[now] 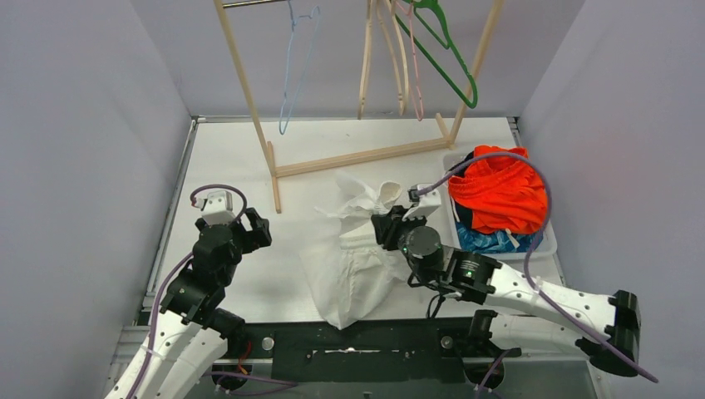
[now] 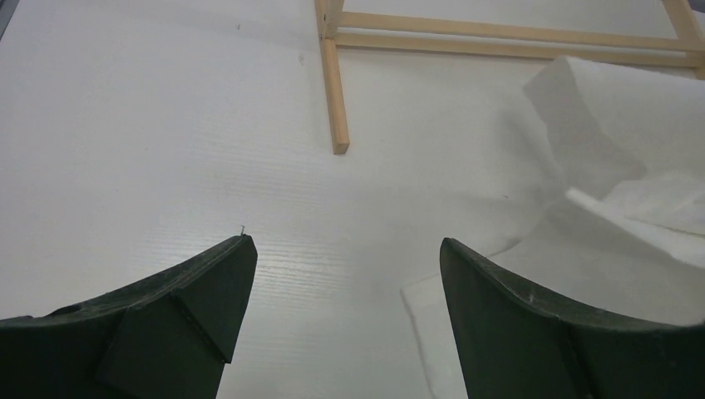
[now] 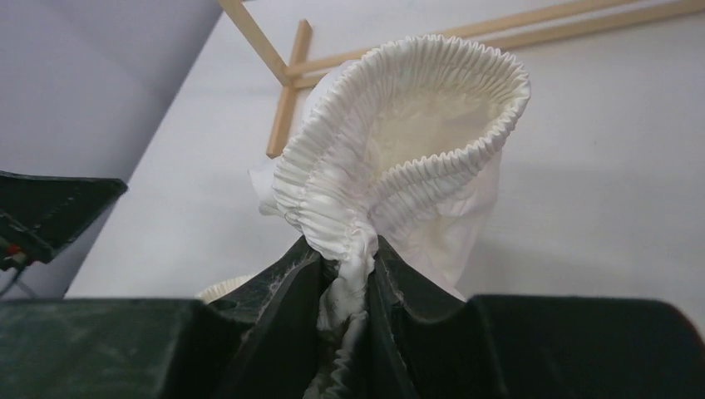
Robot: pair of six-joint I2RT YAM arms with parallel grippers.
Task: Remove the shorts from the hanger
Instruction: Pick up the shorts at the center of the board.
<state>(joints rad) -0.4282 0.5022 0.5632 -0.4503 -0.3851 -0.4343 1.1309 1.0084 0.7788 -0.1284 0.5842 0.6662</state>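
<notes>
The white shorts [image 1: 353,266] are off the hangers and lie crumpled on the white table [image 1: 224,158], between the two arms and in front of the wooden rack [image 1: 357,158]. The right gripper [image 3: 347,253] is pressed together on the shorts' elastic waistband [image 3: 416,108]. A gathered fold of it is pinched between the jaws, and the rest of the band stands up in an open loop above the fingers. The left gripper [image 2: 345,249] is spread wide, holds nothing, and hangs over bare table just left of the white fabric without touching it. On the rack's rail hang bare hangers: a light blue one [image 1: 295,66], wooden ones [image 1: 366,66], a pink one [image 1: 414,83] and a green one [image 1: 449,71]. A white bin [image 1: 544,245] at the table's right side holds bright orange shorts [image 1: 499,191] on top. Blue patterned fabric [image 1: 486,241] shows beneath them at the near edge.
</notes>
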